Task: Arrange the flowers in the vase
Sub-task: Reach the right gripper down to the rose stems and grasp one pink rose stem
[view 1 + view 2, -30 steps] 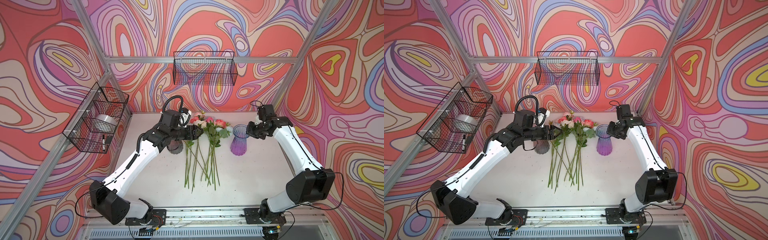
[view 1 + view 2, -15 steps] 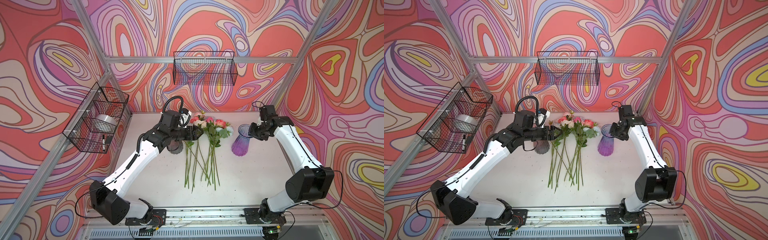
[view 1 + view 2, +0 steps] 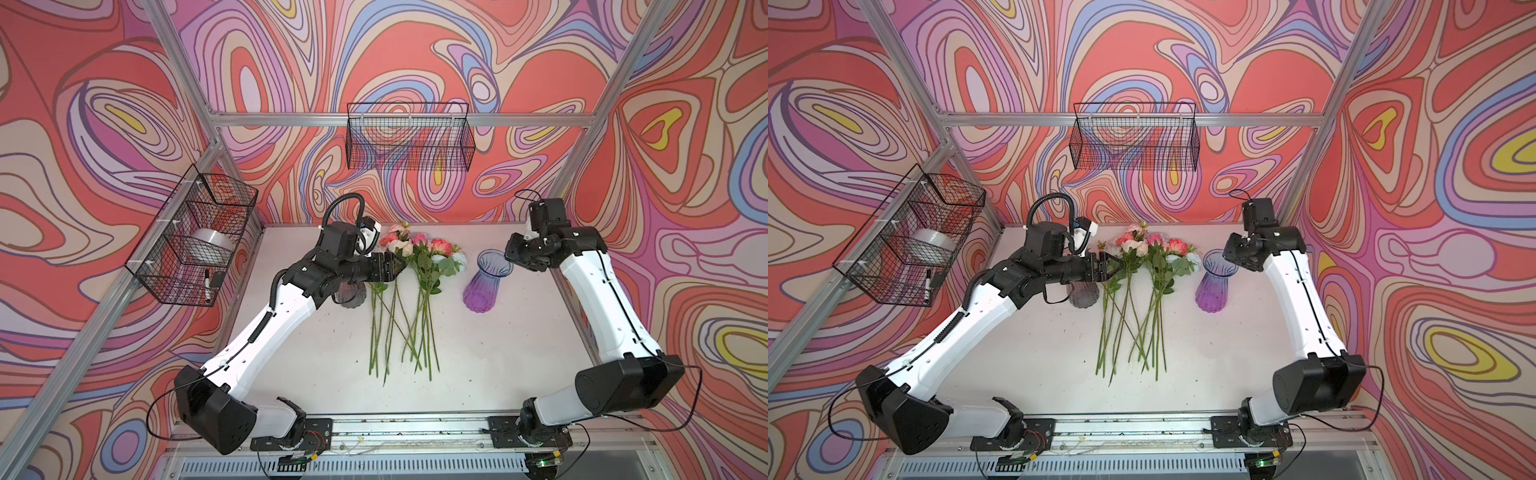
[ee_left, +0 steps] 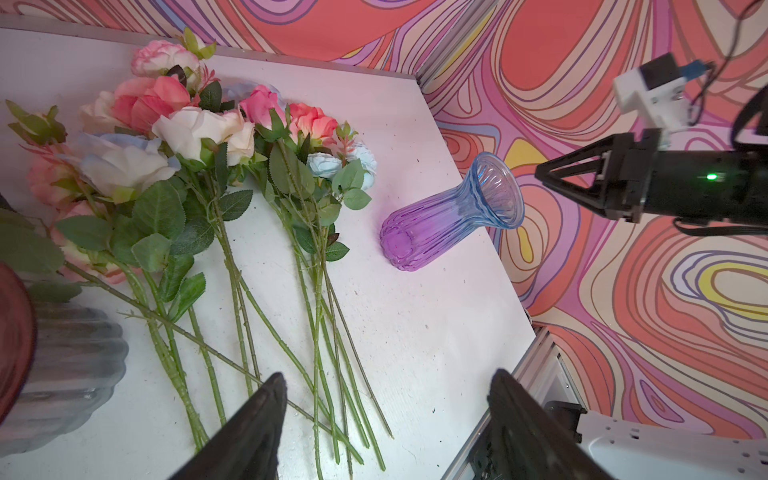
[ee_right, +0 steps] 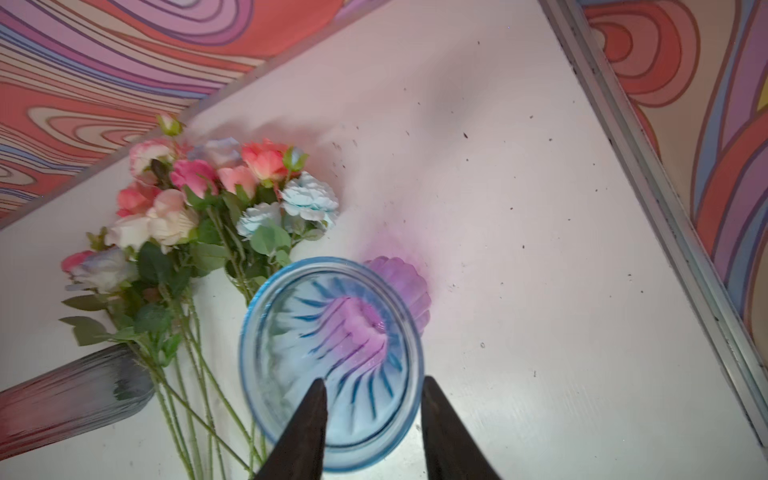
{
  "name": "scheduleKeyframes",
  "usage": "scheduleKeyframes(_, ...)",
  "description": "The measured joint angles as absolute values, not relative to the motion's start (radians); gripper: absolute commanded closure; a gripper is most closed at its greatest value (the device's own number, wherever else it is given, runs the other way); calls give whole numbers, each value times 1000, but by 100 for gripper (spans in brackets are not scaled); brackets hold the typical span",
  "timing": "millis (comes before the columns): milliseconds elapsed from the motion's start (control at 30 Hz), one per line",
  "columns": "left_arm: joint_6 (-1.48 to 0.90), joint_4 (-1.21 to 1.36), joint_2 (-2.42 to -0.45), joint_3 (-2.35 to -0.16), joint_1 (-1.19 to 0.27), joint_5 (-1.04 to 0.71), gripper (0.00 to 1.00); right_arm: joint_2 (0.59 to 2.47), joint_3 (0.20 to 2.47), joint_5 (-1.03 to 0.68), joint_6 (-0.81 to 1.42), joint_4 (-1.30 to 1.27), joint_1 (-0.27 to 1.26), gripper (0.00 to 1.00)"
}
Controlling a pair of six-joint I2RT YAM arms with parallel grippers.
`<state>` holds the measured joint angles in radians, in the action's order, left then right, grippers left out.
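The flowers (image 3: 415, 257) (image 3: 1150, 257) lie in a loose bunch on the white table, blooms toward the back wall and stems fanned toward the front. The purple-and-blue glass vase (image 3: 482, 286) (image 3: 1212, 286) stands to their right with nothing in it. My left gripper (image 3: 395, 266) (image 4: 386, 374) hovers open over the bunch's left side, holding nothing. At the vase's right rim my right gripper (image 3: 510, 255) (image 5: 374, 382) is open. In the right wrist view, one finger shows over the vase (image 5: 332, 332) mouth and the other outside the rim.
A grey ribbed glass vase (image 3: 349, 295) (image 4: 62, 353) stands left of the flowers, partly under my left arm. A wire basket (image 3: 409, 137) hangs on the back wall. Another basket (image 3: 195, 241) on the left wall holds a tape roll and a marker.
The right gripper's jaws have parted at the vase rim and it has drifted slightly to the right. The left gripper's jaws have spread a little wider.
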<state>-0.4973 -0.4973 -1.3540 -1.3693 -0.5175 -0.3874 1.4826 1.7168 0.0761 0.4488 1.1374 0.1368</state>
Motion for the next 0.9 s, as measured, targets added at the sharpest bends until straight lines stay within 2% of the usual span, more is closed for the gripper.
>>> scheduleKeyframes(100,-498,-495,-1325,-1350,-517,-330,20,1475,1819,172,485,1155,350,78)
scheduleKeyframes(200,-504,-485,-1282,-1317,-515,-253,18,1480,1861,262,521,1158,548,81)
scheduleKeyframes(367,-526,-447,-1205,-1248,-501,-122,15,1544,1822,345,580,1139,728,88)
scheduleKeyframes(633,-571,-360,-1106,-1129,-476,29,13,1751,1601,279,628,1008,777,89)
scheduleKeyframes(900,-591,-320,-1104,-1113,-476,54,13,1831,1494,197,672,868,678,89)
